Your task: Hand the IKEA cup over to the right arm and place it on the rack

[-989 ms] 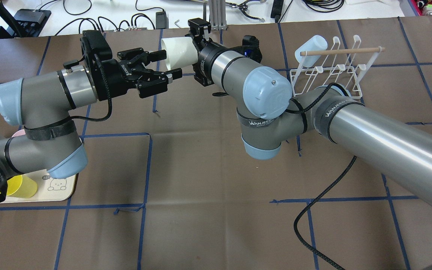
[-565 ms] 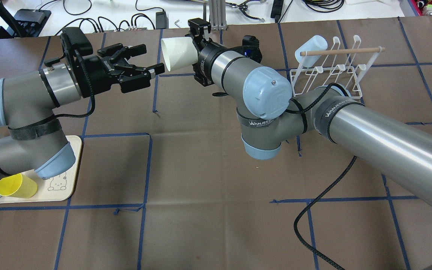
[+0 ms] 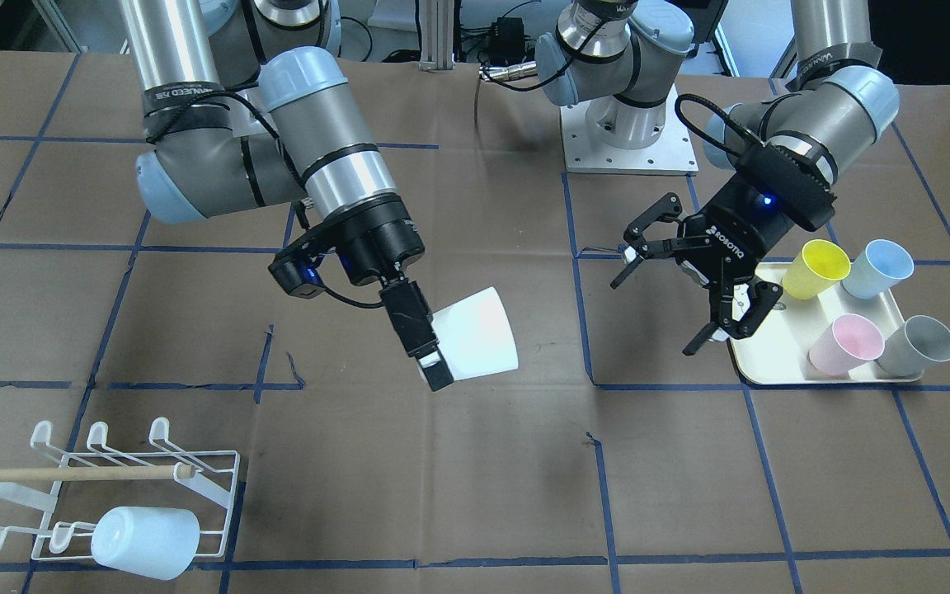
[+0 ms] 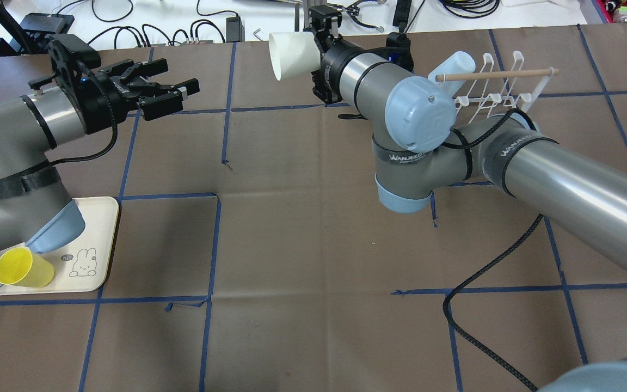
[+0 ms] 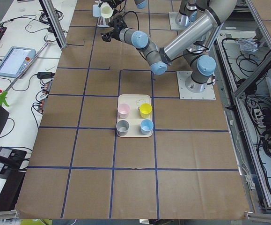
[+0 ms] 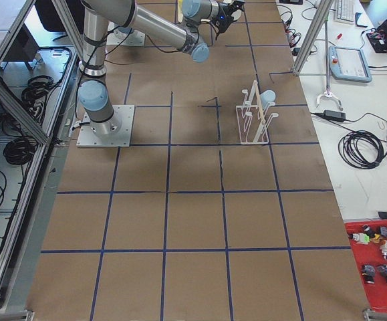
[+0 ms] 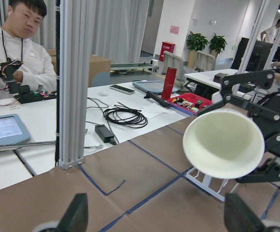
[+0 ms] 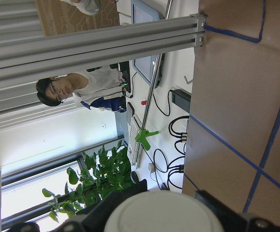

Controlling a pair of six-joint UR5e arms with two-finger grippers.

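A white IKEA cup (image 4: 290,54) hangs on its side in the air, held at its base by my right gripper (image 4: 318,50). In the front view the cup (image 3: 477,334) sits in the right gripper (image 3: 440,363) above the table's middle. My left gripper (image 4: 178,91) is open and empty, well apart from the cup; in the front view the left gripper (image 3: 658,312) hovers beside the tray. The left wrist view shows the cup's open mouth (image 7: 224,142) facing it. The white wire rack (image 4: 490,100) with its wooden dowel stands to the right of the cup and shows in the front view too (image 3: 124,483).
A pale cup (image 3: 145,540) hangs on the rack's prongs. A cream tray (image 3: 772,359) holds yellow (image 3: 813,268), blue (image 3: 879,266), pink (image 3: 846,342) and grey (image 3: 920,345) cups. A black cable (image 4: 482,272) trails over the table by the right arm.
My left gripper has drawn back to the left, open, away from the cup. My right arm has carried the cup to the right and farther back, nearer the rack.
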